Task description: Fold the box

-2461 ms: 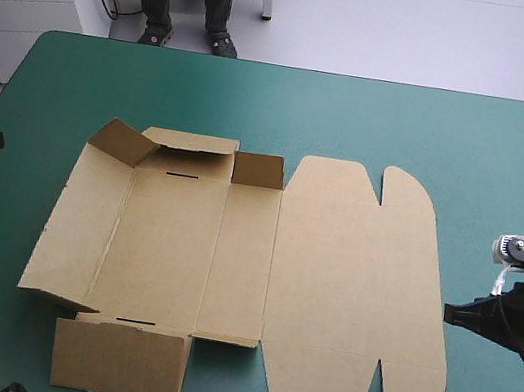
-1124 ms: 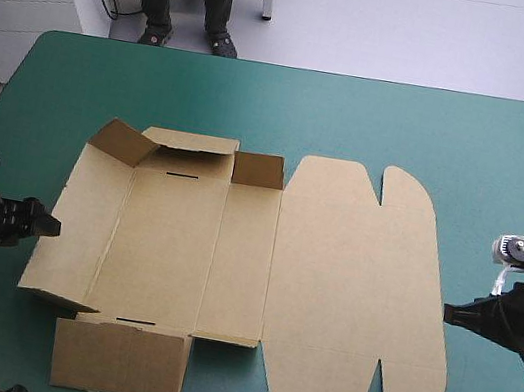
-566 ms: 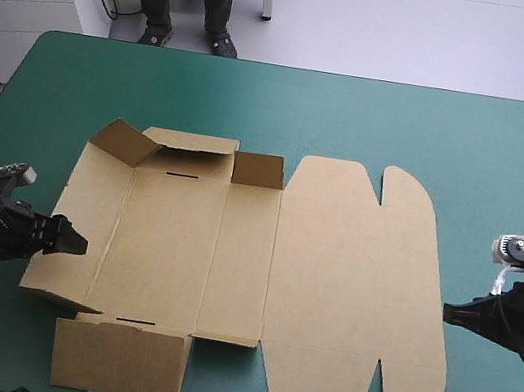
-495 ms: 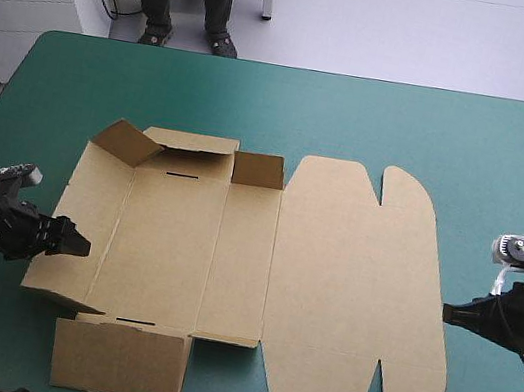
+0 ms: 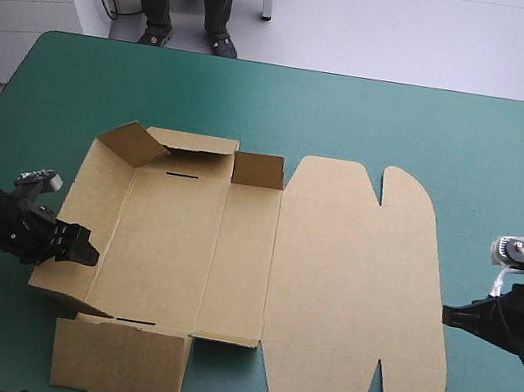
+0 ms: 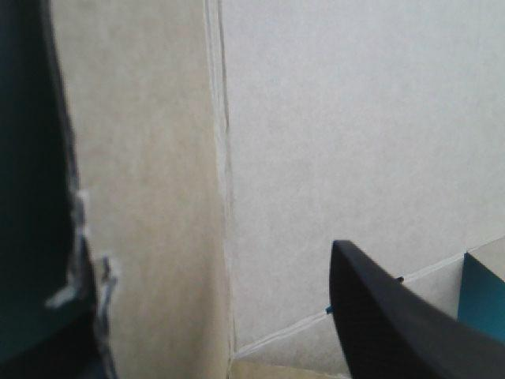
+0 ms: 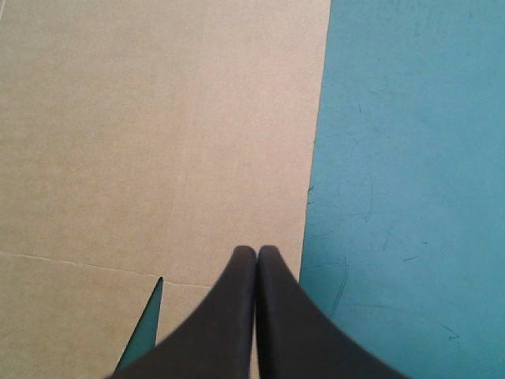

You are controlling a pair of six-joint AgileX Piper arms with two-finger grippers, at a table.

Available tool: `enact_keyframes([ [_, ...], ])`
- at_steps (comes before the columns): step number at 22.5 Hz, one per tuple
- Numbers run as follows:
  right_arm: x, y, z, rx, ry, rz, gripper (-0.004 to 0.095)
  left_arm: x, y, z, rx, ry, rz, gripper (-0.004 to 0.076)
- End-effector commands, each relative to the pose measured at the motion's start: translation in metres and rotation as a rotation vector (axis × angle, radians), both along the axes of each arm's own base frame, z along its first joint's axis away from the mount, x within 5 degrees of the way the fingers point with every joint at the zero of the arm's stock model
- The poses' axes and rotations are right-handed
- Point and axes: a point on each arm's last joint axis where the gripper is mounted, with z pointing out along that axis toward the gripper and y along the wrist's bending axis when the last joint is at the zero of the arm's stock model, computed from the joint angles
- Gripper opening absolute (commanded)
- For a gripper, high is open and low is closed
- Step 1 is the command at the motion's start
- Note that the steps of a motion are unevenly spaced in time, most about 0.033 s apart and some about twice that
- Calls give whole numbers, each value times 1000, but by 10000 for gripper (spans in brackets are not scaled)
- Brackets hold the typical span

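box (image 5: 230,262): mostly flat on worktop (image 5: 455,139), lid (image 5: 348,282) spread right | left jaws: apart around left wall (image 5: 94,197) | right jaws: closed, empty, at lid edge | handling: light stiff board, we'd pinch that wall's edge

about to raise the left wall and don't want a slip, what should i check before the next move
1. Left tool open, astride the left wall of the box: ok.
2. That wall clamped: not ok.
3. Right tool shut at the right edge of the lid: ok.
4. Right tool pressing the lid down: cannot tell.
5. Near flap raised: ok, stands up.
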Motion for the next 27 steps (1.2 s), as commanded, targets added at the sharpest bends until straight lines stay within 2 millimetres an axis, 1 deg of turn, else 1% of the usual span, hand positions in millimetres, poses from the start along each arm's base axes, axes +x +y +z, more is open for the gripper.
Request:
enact_keyframes([
  [1, 1, 1, 9, 7, -56, 0, -19, 3, -8, 8, -13, -14, -12, 367],
  [3, 1, 1, 9, 6, -56, -1, -19, 4, -9, 7, -2, -17, -11, 324],
  [5, 1, 1, 9, 6, -56, -1, -19, 5, -7, 6, 13, -11, 12, 242],
  [7, 1, 1, 9, 6, -56, -1, -19, 5, -6, 5, 28, -11, 20, 97],
  [8, 1, 1, 9, 7, -56, 0, -19, 5, -5, 5, 39, -15, 21, -4],
  [11, 1, 1, 9, 9, -57, 0, -19, 6, -4, 5, 46, -18, 23, -8],
  [13, 1, 1, 9, 9, -57, 0, -19, 9, -2, 9, 72, -34, 10, -8],
  [15, 1, 1, 9, 9, -57, 0, -19, 15, -4, 17, 128, -62, -37, -8],
  [17, 1, 1, 9, 8, -61, -1, -19, 33, -11, 40, 293, -174, -146, -8],
  [18, 1, 1, 9, 8, -61, -1, -19, 40, -14, 49, 344, -228, -174, -8],
  [20, 1, 1, 9, 8, -61, -1, -19, 55, -33, 69, 462, -368, -268, -8],
  [21, 1, 1, 9, 8, -59, -1, -19, 65, -44, 82, 539, -468, -321, -8],
  [22, 1, 1, 9, 8, -57, 0, -19, 70, -55, 88, 580, -532, -361, -8],
  [23, 1, 1, 9, 9, -53, 1, -19, 76, -72, 98, 644, -623, -431, -8],
  [27, 1, 1, 9, 10, -49, 2, -19, 90, -111, 111, 765, -808, -584, -8],
])
